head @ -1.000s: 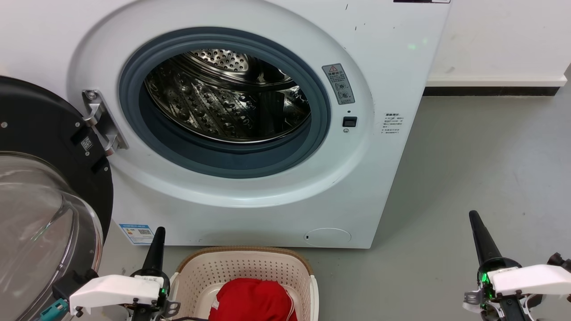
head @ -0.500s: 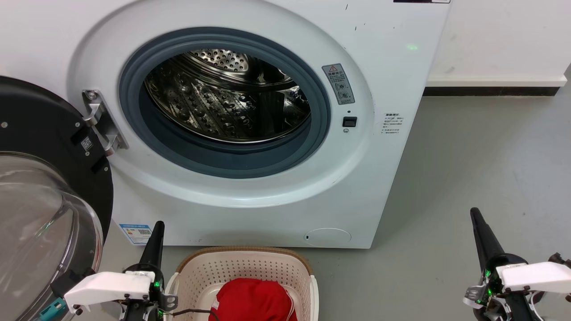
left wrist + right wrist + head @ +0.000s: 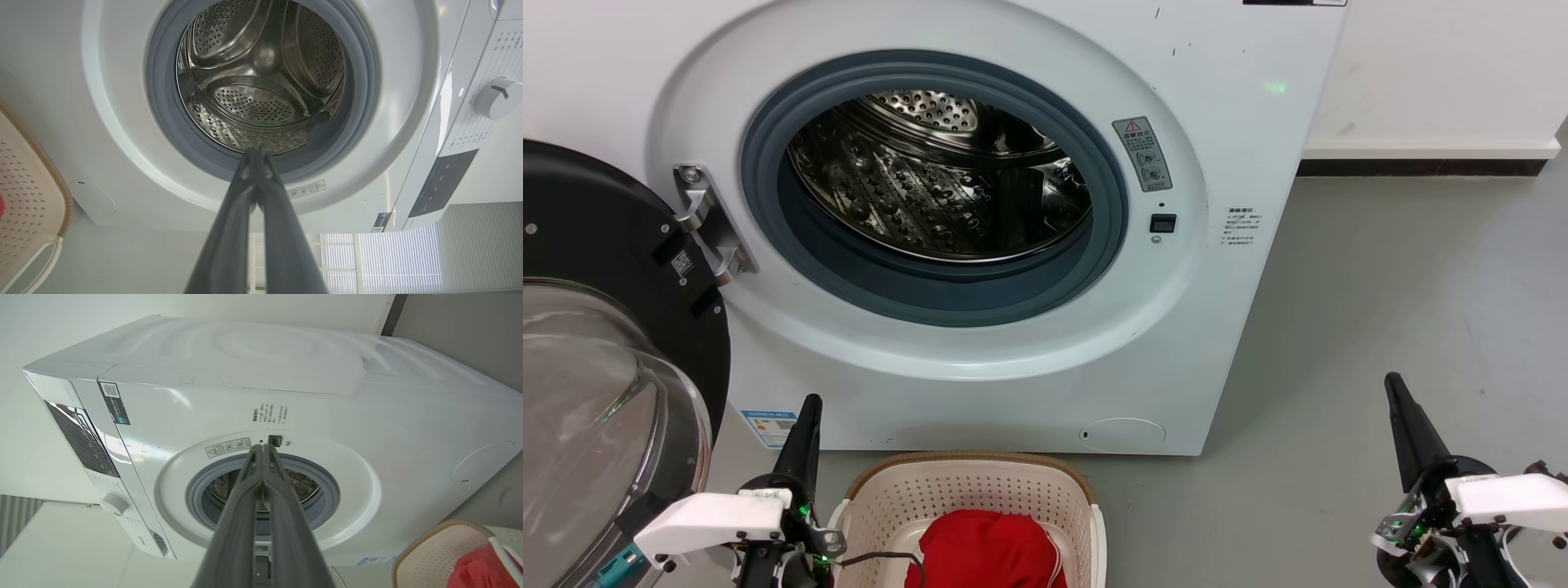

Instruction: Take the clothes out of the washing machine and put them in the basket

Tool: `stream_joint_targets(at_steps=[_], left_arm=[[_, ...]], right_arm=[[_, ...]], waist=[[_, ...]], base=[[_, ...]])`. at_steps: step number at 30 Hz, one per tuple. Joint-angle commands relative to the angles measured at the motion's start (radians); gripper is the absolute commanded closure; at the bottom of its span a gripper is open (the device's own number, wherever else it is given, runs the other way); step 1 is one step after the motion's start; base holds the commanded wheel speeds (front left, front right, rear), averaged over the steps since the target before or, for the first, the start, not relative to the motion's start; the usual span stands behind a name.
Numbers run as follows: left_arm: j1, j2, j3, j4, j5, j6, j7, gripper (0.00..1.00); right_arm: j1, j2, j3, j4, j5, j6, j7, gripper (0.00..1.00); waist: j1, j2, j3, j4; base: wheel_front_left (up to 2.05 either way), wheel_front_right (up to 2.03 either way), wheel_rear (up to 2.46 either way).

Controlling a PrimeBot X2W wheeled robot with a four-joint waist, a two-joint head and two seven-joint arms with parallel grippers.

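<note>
Now, washing machine [image 3: 980, 392]: a white front-loader, standing on the grey floor [image 3: 1405, 278] against a pale wall, its round mouth facing the head camera.
Door [image 3: 596, 408]: black-rimmed with a bulging glass bowl, swung wide open to the robot's left and hung on a metal hinge [image 3: 707, 220].
Rubber ring [image 3: 947, 298]: grey, running all round the opening.
Drum [image 3: 931, 188]: perforated steel, shiny; bare metal and its ribs show in the head and left wrist views.
Basket [image 3: 968, 469]: cream plastic with perforated sides and a brown woven-look rim, on the floor just in front of the machine, below the opening, cut off by the bottom edge of the head view.
Clothes [image 3: 984, 551]: a bright red bundle lying inside the basket, with a thin white edge along its right side; a corner of the red also shows in the right wrist view.
Left fingers [image 3: 805, 441]: pressed together with nothing between them, pointing up towards the machine's front, just beside the basket's left rim and apart from it; in the left wrist view their tips line up with the lower edge of the drum's mouth.
Right fingers [image 3: 1409, 425]: likewise pressed together on nothing, over bare floor at the robot's right, well apart from the basket and the machine.
Control dial [image 3: 496, 98]: white and round, on the panel above the opening.
</note>
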Motion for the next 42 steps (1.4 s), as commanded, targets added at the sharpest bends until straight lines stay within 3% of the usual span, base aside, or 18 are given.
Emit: stream_joint_targets(at_steps=[1, 12, 42], left_arm=[[-0.015, -0.001, 0.005, 0.002, -0.014, -0.008, 0.006, 1.00], [-0.023, -0.002, 0.013, 0.009, -0.094, -0.017, 0.025, 1.00], [-0.022, -0.002, 0.013, 0.008, -0.090, -0.016, 0.023, 1.00]], right_arm=[[-0.020, 0.001, -0.003, 0.003, 0.017, 0.000, 0.005, 1.00], [-0.028, 0.004, -0.013, 0.016, 0.096, 0.000, 0.027, 1.00], [-0.030, 0.013, -0.024, 0.015, 0.079, 0.000, 0.037, 1.00]], waist=[[0.0000, 0.0000, 0.000, 0.000], [0.0000, 0.0000, 0.000, 0.000], [0.0000, 0.0000, 0.000, 0.000]], base=[[0.00, 0.00, 0.00], [0.00, 0.00, 0.00], [0.00, 0.00, 0.00]])
